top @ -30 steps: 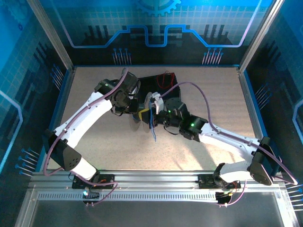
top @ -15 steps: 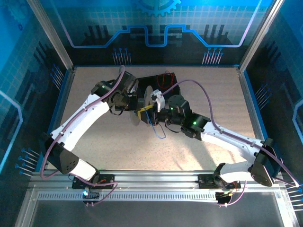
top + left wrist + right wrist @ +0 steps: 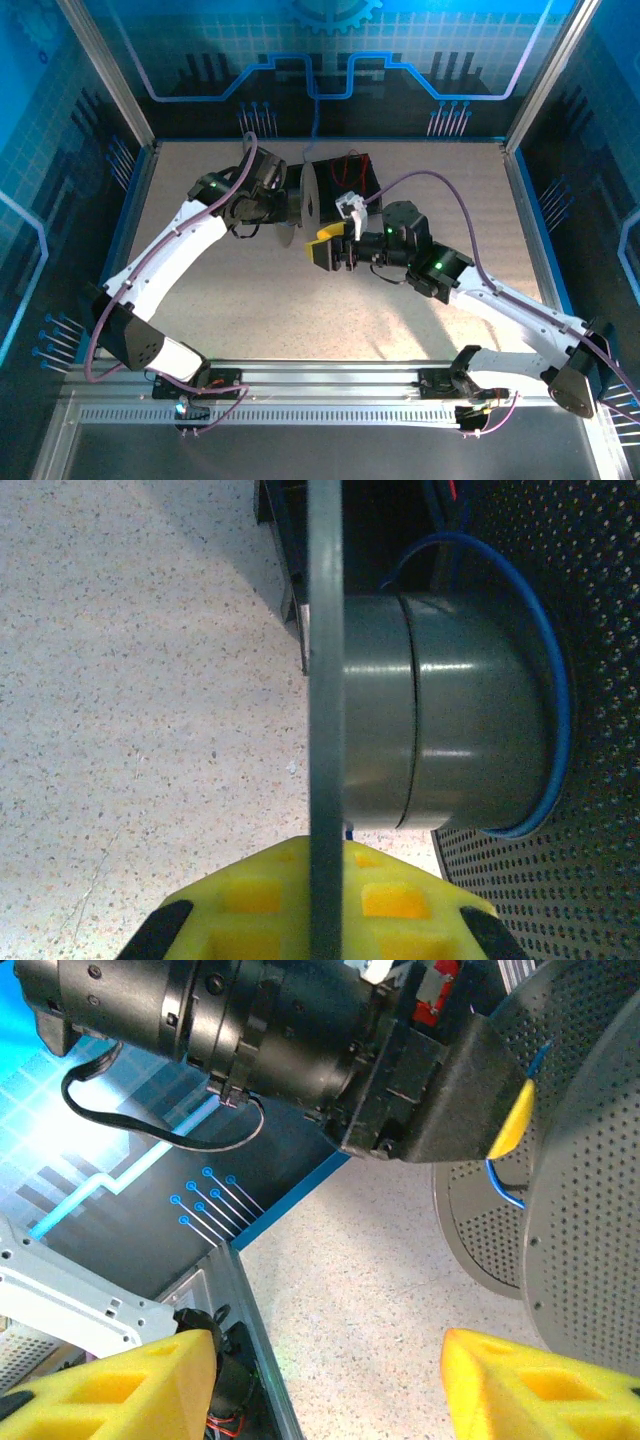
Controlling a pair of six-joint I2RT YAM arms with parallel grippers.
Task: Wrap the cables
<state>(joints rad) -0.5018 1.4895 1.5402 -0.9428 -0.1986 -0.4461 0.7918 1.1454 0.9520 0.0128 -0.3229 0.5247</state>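
My left gripper (image 3: 325,885) is shut on the thin grey flange of a spool (image 3: 326,630), which stands on edge between its yellow fingers. The blue cable (image 3: 560,705) loops once round the spool's grey hub (image 3: 440,710), against the perforated far flange. A bit of the red cable (image 3: 452,488) shows at the top. From above, the left gripper (image 3: 288,205) holds the spool (image 3: 310,198) just in front of a black box (image 3: 352,185). My right gripper (image 3: 332,252) stands open near the spool with nothing between its yellow fingers (image 3: 110,1390). It looks at the blue cable (image 3: 505,1188) between the flanges.
The black box carries red wiring (image 3: 346,166) and lies behind the spool. Blue walls and a metal frame (image 3: 520,170) enclose the speckled table (image 3: 250,300). The left arm's black wrist (image 3: 260,1020) is close to the left of the right gripper.
My right gripper has opened, let go of the blue cable and drawn back to the right. The left gripper has carried the spool up towards the black box; no cable hangs below now.
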